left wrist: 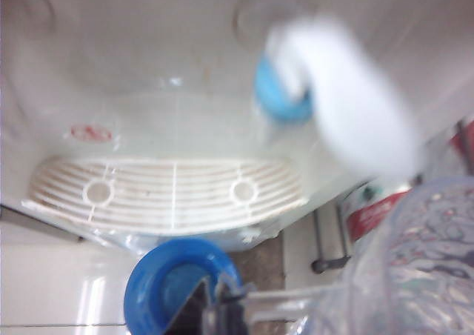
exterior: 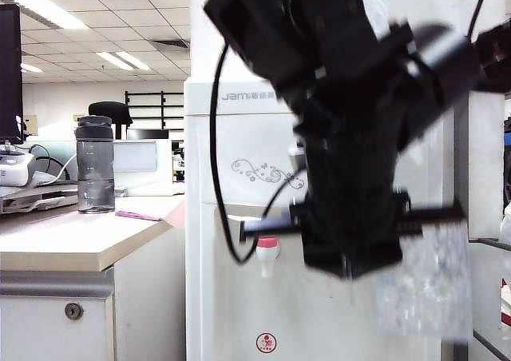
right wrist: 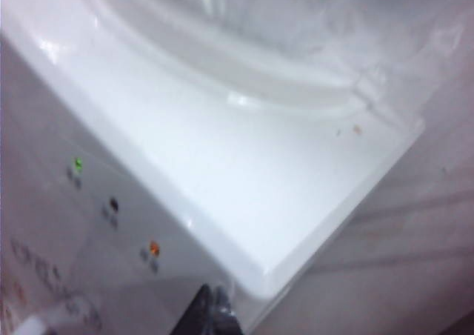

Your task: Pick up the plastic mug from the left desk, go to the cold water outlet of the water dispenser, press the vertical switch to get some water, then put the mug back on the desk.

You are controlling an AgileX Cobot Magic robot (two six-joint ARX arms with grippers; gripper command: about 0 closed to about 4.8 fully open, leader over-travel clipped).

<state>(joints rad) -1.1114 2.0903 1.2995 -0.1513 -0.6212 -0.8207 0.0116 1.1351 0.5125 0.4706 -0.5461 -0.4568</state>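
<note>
My left gripper (left wrist: pixel 222 309) is shut on the thin clear handle (left wrist: pixel 289 299) of the plastic mug (left wrist: pixel 418 268), which hangs upright beside it. In the exterior view the mug (exterior: pixel 423 285) hangs at the dispenser's right front, below the black left hand. The cold water outlet (left wrist: pixel 284 98), with its light-blue collar, shows in the left wrist view just above and beyond the mug. Its vertical switch (left wrist: pixel 355 109) is a blurred white lever. The right gripper (right wrist: pixel 211 313) is shut and empty, up by the top edge of the water dispenser (right wrist: pixel 244 164). The left desk (exterior: pixel 72 245) is at the left.
A smoky-grey bottle (exterior: pixel 95 165) and a pink slip (exterior: pixel 137 215) lie on the desk. The red-collared tap (exterior: pixel 267 253) shows left of the arm. Below the taps sits the white slotted drip tray (left wrist: pixel 170 194). A blue ring (left wrist: pixel 167 283) lies low, behind the left fingertips.
</note>
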